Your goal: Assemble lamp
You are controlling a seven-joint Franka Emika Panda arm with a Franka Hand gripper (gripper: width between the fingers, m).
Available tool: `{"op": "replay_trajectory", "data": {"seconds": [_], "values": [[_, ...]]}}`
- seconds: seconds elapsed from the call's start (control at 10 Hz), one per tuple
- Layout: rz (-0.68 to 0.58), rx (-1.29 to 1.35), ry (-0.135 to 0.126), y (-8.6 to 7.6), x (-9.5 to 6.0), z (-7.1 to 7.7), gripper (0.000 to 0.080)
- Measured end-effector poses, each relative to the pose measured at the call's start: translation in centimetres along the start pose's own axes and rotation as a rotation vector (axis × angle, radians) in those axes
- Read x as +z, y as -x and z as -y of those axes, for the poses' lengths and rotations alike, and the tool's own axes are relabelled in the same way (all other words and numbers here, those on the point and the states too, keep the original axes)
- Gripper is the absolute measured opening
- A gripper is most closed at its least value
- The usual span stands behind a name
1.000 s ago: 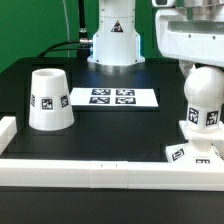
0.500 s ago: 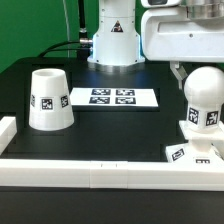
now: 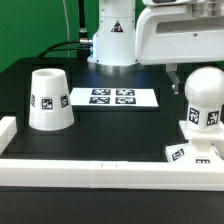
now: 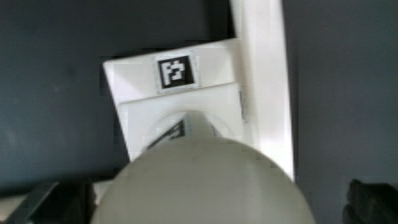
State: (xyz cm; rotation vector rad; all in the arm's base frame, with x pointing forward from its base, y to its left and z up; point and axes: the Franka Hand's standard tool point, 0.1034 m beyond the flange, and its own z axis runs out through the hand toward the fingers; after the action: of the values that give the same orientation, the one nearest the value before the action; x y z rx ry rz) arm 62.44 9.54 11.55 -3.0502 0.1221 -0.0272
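Note:
The white rounded bulb (image 3: pixel 204 100) stands upright on the low blocky base (image 3: pixel 186 154) at the exterior view's right, next to the front rail. The truncated-cone shade (image 3: pixel 48 99) stands alone at the exterior view's left. My gripper (image 3: pixel 180 74) hangs just above and beside the bulb's top, with one dark finger (image 3: pixel 175 76) showing on the side toward the exterior view's left. In the wrist view the bulb (image 4: pixel 199 180) fills the space between my two fingers (image 4: pixel 54 202), with dark gaps on both sides; the tagged base (image 4: pixel 175 82) lies beneath. The gripper is open and holds nothing.
The marker board (image 3: pixel 112 98) lies flat in the middle at the back. White border rails (image 3: pixel 100 172) run along the front and the exterior view's left edge (image 3: pixel 6 130). The arm's white pedestal (image 3: pixel 113 40) stands behind the marker board.
My gripper has turned in place over the bulb. The bulb, base and shade have not moved.

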Motion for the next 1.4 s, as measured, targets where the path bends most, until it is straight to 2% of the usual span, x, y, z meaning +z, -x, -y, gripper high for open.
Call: {"op": "replay_trajectory", "data": {"seconds": [0.2, 0.8, 0.9, 1.0, 1.1, 1.4], "values": [[-0.003, -0.24, 0.033, -0.16, -0.12, -0.21, 0.0699], [0.004, -0.611, 0.035, -0.19, -0.08, -0.39, 0.0699], [0.005, -0.716, 0.045, -0.24, -0.1, -0.5, 0.0699], [0.006, -0.83, 0.07, -0.34, -0.11, -0.46, 0.0699], [0.005, -0.9, 0.084, -0.43, -0.15, -0.26, 0.0699], [0.037, -1.145, 0.114, -0.43, -0.11, 0.1, 0.0699]]}}
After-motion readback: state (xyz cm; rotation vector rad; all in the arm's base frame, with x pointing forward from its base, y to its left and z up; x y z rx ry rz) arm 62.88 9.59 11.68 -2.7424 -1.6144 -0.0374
